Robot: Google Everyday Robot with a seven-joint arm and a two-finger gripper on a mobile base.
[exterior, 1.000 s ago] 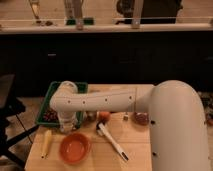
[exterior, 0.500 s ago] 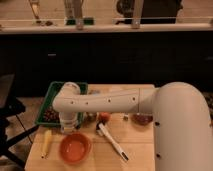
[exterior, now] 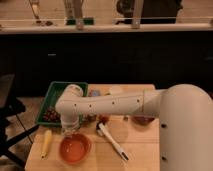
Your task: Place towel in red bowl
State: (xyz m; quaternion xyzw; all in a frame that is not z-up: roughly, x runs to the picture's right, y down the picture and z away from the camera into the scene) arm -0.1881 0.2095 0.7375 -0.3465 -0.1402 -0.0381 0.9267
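You are looking down at a light wooden table with a dark counter and a bright window ledge behind it. Take the red bowl as your landmark; it sits near the table's front edge, left of centre, shallow and round, with a lighter orange inside and nothing visible in it.

Furthest left of the bowl, a yellow banana-shaped item lies lengthwise close to the table's left edge, with a narrow strip of bare wood between it and the bowl. Behind and left of the bowl, a green tray reaches the table's back-left corner; a dark reddish cluster rests in its near end.

Directly behind the bowl, the white arm bends down at its round elbow, and the gripper hangs just above the bowl's back rim. You cannot tell from this view how far its jaws are spread or whether they hold anything. The towel cannot be made out with certainty; no pale cloth shows in the bowl or on the bare wood around it.

Just right of the bowl, a white utensil with a dark tip lies diagonally, running towards the front edge. Behind it sits a small red object. Further right, a dark maroon bowl is partly hidden under the arm. Open wood lies in front of that bowl, until the robot's large white body blocks the right edge.
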